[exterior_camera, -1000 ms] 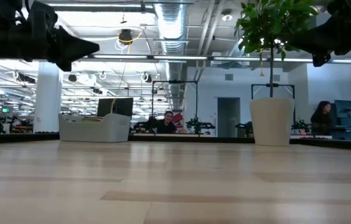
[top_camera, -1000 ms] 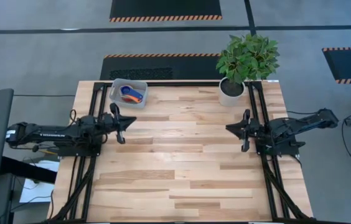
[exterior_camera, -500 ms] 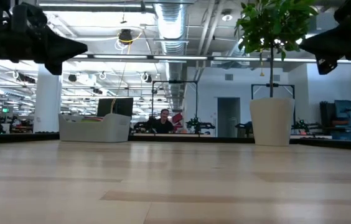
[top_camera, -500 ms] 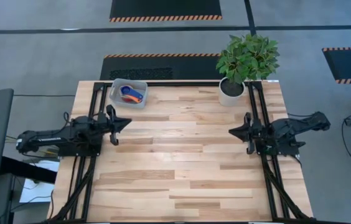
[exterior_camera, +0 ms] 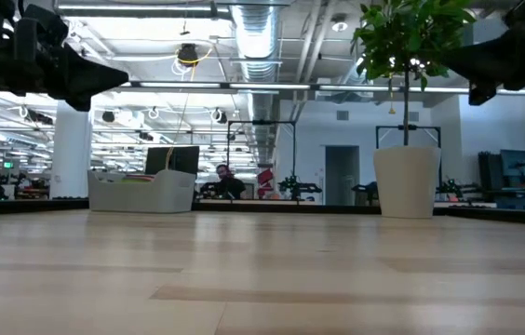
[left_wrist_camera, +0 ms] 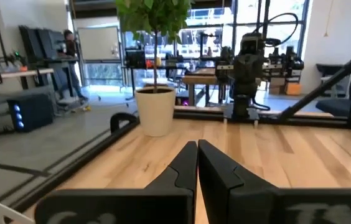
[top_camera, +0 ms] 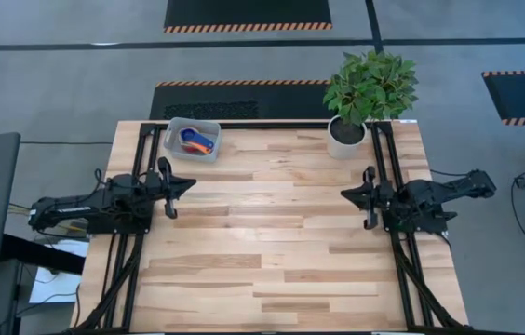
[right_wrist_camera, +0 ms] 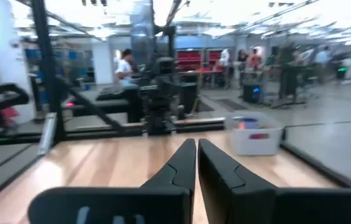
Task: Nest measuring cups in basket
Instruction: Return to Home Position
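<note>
The pale basket (top_camera: pixel 193 138) stands on the table at the far left corner. Nested measuring cups (top_camera: pixel 195 140) lie in it; dark blue, orange and red show. The basket also shows in the low view (exterior_camera: pixel 141 191) and the right wrist view (right_wrist_camera: pixel 253 136). My left gripper (top_camera: pixel 191 182) is shut and empty above the table's left side, near the basket's near side. Its fingertips meet in the left wrist view (left_wrist_camera: pixel 197 146). My right gripper (top_camera: pixel 343 193) is shut and empty above the table's right side, its fingertips together in the right wrist view (right_wrist_camera: pixel 196 144).
A white plant pot (top_camera: pixel 346 136) with a leafy green plant (top_camera: pixel 370 86) stands at the table's far right corner. Black rails (top_camera: pixel 147 149) run along the table's left and right sides. Bare wood lies between the two arms. People show in the room beyond the table.
My left arm has drawn back toward the table's left edge, its gripper staying shut. My right gripper has shifted slightly toward the right edge, then back a little. The basket and cups have stayed where they were.
</note>
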Robot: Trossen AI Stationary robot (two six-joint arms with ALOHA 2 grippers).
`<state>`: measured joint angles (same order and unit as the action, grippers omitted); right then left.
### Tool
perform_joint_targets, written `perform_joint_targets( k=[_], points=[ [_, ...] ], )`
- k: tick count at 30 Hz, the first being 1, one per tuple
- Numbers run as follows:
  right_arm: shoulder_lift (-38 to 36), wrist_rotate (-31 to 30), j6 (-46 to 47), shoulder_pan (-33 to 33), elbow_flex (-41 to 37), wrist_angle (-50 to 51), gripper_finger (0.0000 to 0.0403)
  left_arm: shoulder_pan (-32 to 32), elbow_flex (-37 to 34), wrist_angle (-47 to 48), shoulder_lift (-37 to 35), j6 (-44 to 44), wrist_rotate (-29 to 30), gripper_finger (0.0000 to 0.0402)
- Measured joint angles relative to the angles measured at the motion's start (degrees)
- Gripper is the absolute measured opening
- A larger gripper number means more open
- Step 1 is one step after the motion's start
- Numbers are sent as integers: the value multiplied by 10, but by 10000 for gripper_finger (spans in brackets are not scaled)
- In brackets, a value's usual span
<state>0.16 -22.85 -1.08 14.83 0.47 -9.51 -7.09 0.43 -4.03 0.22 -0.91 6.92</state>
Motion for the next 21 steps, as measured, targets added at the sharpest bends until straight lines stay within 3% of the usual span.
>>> perform_joint_targets(
  k=[6,10,21],
  points=[
    [0,19,17,-62,0,27,19,0,0,15,0,-8,6,0],
    [4,16,28,-92,0,49,15,0,0,19,0,-1,-34,0],
    [32,19,47,-116,-1,54,60,0,0,18,10,0,-32,0]
  ],
)
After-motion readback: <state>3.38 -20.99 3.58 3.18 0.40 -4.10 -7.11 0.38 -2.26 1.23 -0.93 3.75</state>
